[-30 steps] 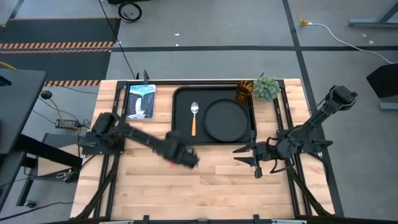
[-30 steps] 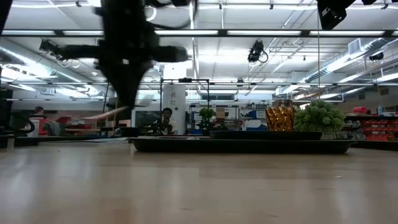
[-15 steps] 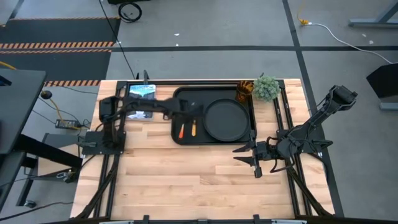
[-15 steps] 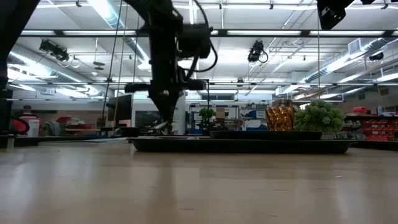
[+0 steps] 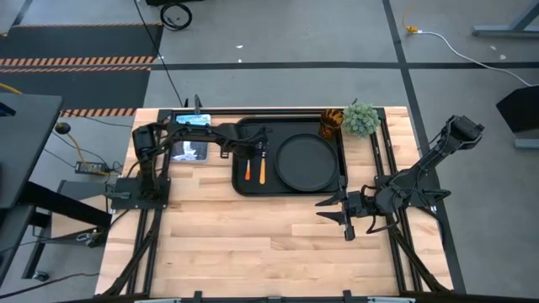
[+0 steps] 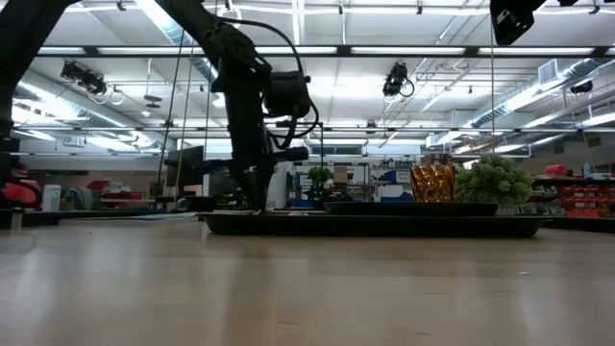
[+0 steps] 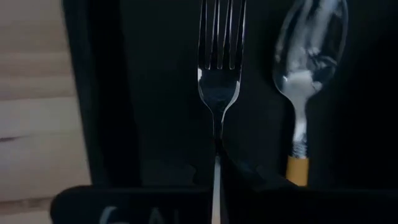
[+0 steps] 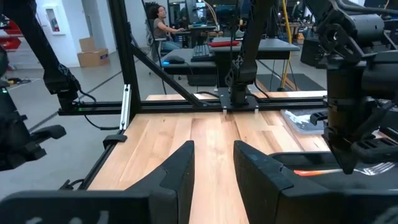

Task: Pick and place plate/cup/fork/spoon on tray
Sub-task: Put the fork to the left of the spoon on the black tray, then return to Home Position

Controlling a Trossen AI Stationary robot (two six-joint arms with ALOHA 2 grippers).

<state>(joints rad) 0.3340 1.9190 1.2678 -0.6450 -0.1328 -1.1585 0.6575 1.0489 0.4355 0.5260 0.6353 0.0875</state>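
The black tray (image 5: 290, 126) lies at the table's far middle. On it are the round black plate (image 5: 307, 162), the spoon (image 5: 262, 171) and, just left of the spoon, the fork (image 5: 248, 171), both with their orange handles toward the near edge. The amber cup (image 5: 330, 124) stands at the tray's far right corner. My left gripper (image 5: 254, 150) is over the tray's left part, shut on the fork (image 7: 219, 62). My right gripper (image 5: 330, 211) is open and empty at the table's right, near the tray's near right corner. My left gripper pinches the fork where its silver neck (image 7: 217, 134) meets the handle, one finger on each long side. The fingers come from above, pointing down (image 6: 258, 204). The tines point to the far edge, level, parallel to the spoon (image 7: 305, 74). Whether the fork rests on the tray floor I cannot tell.
A green potted plant (image 5: 360, 118) stands right of the cup, off the tray. A blue-white picture card (image 5: 189, 141) lies left of the tray, under my left arm. Bare wood (image 5: 253, 244) spans the table's near half.
My left gripper has carried the fork from the bare wood near the tray toward the far edge, over the tray's left part, and gone down. The fork's handle, slanted half a second ago, now lies parallel to the spoon.
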